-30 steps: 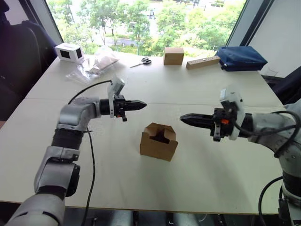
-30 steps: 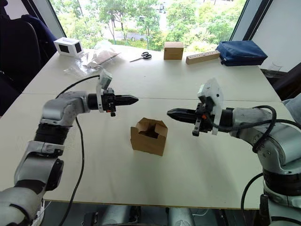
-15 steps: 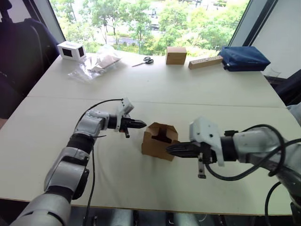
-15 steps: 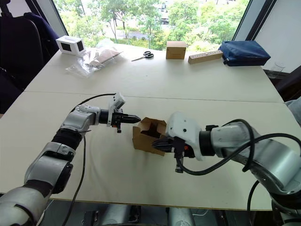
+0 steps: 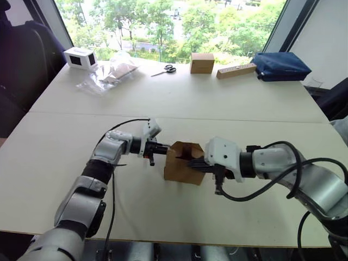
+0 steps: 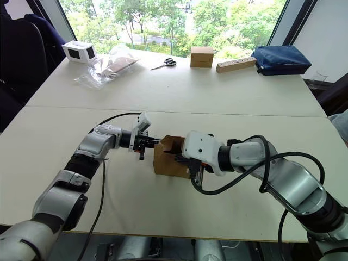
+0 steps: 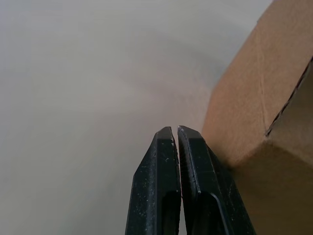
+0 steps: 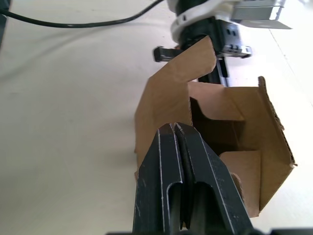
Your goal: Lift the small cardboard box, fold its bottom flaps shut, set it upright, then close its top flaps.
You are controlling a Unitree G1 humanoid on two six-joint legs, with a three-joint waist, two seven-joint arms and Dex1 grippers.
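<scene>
With the small cardboard box (image 5: 184, 162) resting flaps-open on the surface (image 5: 244, 114), squeeze evenly between the closed, empty left pincer (image 7: 177, 131) and right pincer (image 8: 175, 128) before lifting.

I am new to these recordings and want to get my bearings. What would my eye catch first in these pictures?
First the small cardboard box near the middle of the pale table, its flaps open. Both tools press in on it with fingers shut: the left tool at its left side, the right tool at its right side. Farther back, near the window, lie scissors, a cube-like tan box and a blue bag.
</scene>
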